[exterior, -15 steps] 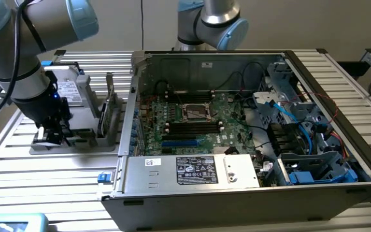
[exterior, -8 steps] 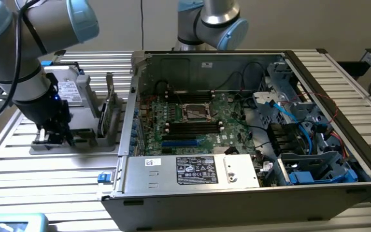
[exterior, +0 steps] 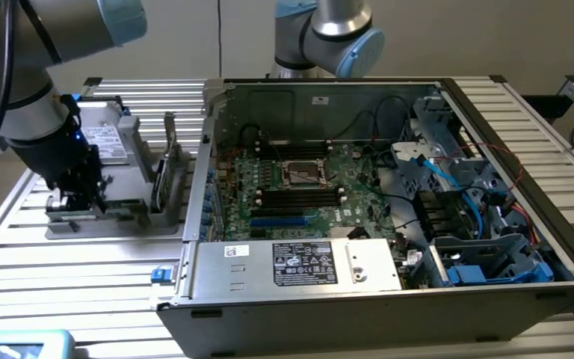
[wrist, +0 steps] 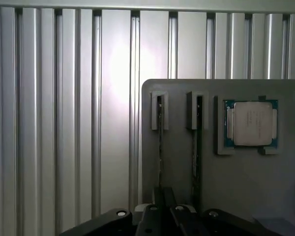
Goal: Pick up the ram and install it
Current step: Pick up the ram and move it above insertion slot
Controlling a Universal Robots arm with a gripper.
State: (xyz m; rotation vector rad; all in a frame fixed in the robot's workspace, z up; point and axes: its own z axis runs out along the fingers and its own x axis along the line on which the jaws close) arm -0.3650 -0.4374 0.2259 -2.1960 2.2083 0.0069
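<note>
The ram [wrist: 160, 142] stands on edge in a narrow slot of the grey holder tray [wrist: 179, 162], seen as a thin green-and-black strip. My gripper [wrist: 161, 204] is right over it, its black fingers drawn close together on the stick's near end. In the exterior view my gripper [exterior: 69, 198] reaches down into the tray [exterior: 117, 218] at the exterior view's left, well away from the open computer case [exterior: 367, 194]. The motherboard's long black slots [exterior: 297, 198] lie bare in the middle of the case.
A second stick [wrist: 197, 147] stands in the neighbouring slot, and a processor chip [wrist: 250, 123] lies in a pocket beside it. A taller green card [exterior: 173, 173] stands upright in the tray, on the side nearest the case. Another arm [exterior: 327, 34] is behind the case. Ribbed aluminium table [exterior: 57, 262] all round.
</note>
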